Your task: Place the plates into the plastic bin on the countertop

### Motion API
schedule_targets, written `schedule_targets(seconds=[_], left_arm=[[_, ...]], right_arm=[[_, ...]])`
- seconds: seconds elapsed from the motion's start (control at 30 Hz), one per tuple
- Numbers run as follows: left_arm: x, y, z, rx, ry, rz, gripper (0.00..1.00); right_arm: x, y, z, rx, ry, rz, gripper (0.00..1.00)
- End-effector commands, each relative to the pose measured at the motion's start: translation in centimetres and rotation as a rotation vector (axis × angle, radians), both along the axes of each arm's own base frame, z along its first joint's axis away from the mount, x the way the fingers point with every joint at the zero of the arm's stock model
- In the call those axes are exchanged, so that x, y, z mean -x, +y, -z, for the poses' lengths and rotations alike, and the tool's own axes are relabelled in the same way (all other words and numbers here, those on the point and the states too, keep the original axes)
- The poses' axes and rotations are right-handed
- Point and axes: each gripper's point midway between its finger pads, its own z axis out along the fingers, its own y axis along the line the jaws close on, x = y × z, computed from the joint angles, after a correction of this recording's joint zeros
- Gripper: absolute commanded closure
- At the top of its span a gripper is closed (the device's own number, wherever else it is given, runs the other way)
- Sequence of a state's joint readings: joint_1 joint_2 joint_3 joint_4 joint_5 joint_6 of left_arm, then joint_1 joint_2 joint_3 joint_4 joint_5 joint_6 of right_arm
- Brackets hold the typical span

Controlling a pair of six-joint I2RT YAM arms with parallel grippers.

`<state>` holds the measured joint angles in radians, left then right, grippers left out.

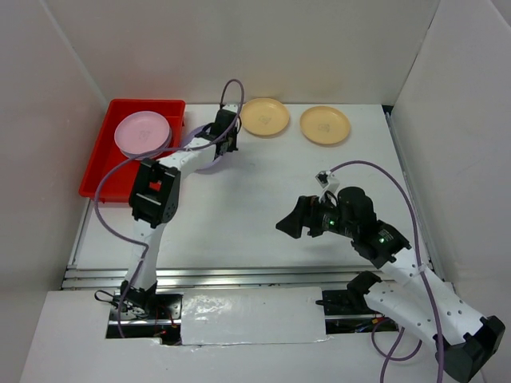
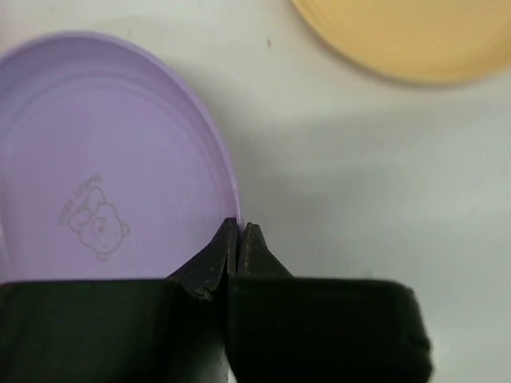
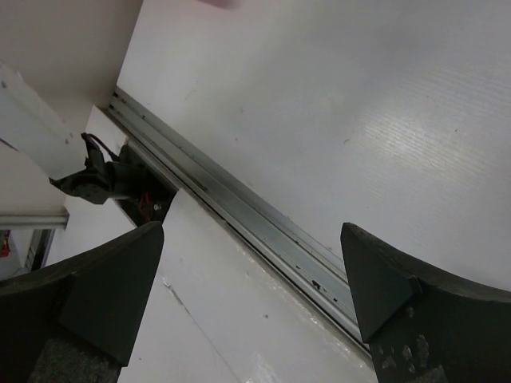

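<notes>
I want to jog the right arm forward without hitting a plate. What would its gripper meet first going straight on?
Probably the metal rail along the near edge: the open right gripper points at it, with only bare table beside it. Nothing else shows in its path, though depth is unclear.

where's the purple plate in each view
top external: purple plate mostly hidden beneath the left gripper, right of the red bin
left wrist: fills the left half, rim pinched by the gripper
right wrist: not identifiable there
shared landmark: nearer yellow plate just beyond it
</notes>
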<state>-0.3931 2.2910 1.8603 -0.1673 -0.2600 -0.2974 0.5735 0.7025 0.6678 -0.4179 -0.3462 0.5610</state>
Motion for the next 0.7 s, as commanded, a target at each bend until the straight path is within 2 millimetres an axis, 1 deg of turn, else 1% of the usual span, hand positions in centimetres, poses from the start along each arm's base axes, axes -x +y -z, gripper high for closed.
schedule_targets(seconds=[0.0, 0.03, 0.07, 0.1, 0.13, 0.17, 0.2, 0.23, 0.3, 0.33, 0.4, 0.43, 0.47, 0.5, 0.53, 0.57, 0.6, 0.67], left_arm=[[5.2, -2.5, -4.3, -0.013, -0.025, 0.015, 1.00], [6.1, -3.5, -5.7, -0.010, -0.051, 0.053, 1.00], [7.5, -4.0, -8.4, 0.002, -0.086, 0.093, 1.00], [8.3, -4.6, -9.6, -0.004, -0.104, 0.128, 1.00], [9.3, -5.8, -11.0, 0.005, -0.119, 0.164, 1.00], [10.4, -5.9, -13.2, 0.016, -0.139, 0.179, 1.00], [11.0, -6.0, -14.4, 0.015, -0.153, 0.181, 1.00], [12.1, -6.3, -16.8, 0.027, -0.186, 0.194, 1.00], [13.1, -5.7, -18.7, 0.016, -0.203, 0.172, 1.00], [13.6, -5.2, -20.4, 0.023, -0.231, 0.157, 1.00], [13.9, -3.3, -21.8, -0.010, -0.236, 0.078, 1.00], [13.2, -1.0, -22.3, -0.054, -0.248, -0.014, 1.00], [12.8, 0.0, -24.0, -0.047, -0.267, -0.053, 1.00], [12.7, 1.3, -24.0, -0.058, -0.244, -0.089, 1.00], [11.7, 3.3, -24.0, -0.072, -0.238, -0.146, 1.00], [11.1, 4.2, -24.9, -0.076, -0.256, -0.163, 1.00], [10.1, 6.0, -25.1, -0.083, -0.265, -0.205, 1.00], [8.2, 7.4, -24.7, -0.107, -0.261, -0.222, 1.00]], right_arm=[[0.1, -0.1, -2.6, -0.020, -0.050, 0.020, 0.00], [0.1, -0.1, -2.7, -0.017, -0.052, 0.021, 0.00], [0.3, -0.1, -3.0, -0.019, -0.054, 0.022, 0.00], [0.4, -0.1, -3.3, -0.022, -0.059, 0.022, 0.00], [0.6, -0.1, -3.5, -0.023, -0.062, 0.019, 0.00], [0.9, -0.1, -3.8, -0.032, -0.067, 0.015, 0.00], [0.9, -0.1, -4.1, -0.033, -0.075, 0.024, 0.00], [1.0, -0.2, -4.3, -0.038, -0.079, 0.026, 0.00], [1.3, -0.2, -4.8, -0.047, -0.087, 0.028, 0.00], [1.5, -0.2, -4.9, -0.051, -0.087, 0.027, 0.00], [1.8, -0.2, -5.2, -0.064, -0.089, 0.023, 0.00], [1.9, -0.1, -5.4, -0.068, -0.091, 0.022, 0.00], [2.1, -0.1, -5.5, -0.073, -0.089, 0.021, 0.00], [2.2, -0.1, -5.7, -0.078, -0.094, 0.020, 0.00], [2.4, -0.1, -5.7, -0.078, -0.094, 0.016, 0.00], [2.4, -0.1, -6.0, -0.086, -0.098, 0.020, 0.00], [2.6, -0.1, -6.1, -0.086, -0.099, 0.017, 0.00], [2.8, 0.0, -6.0, -0.088, -0.099, 0.013, 0.00]])
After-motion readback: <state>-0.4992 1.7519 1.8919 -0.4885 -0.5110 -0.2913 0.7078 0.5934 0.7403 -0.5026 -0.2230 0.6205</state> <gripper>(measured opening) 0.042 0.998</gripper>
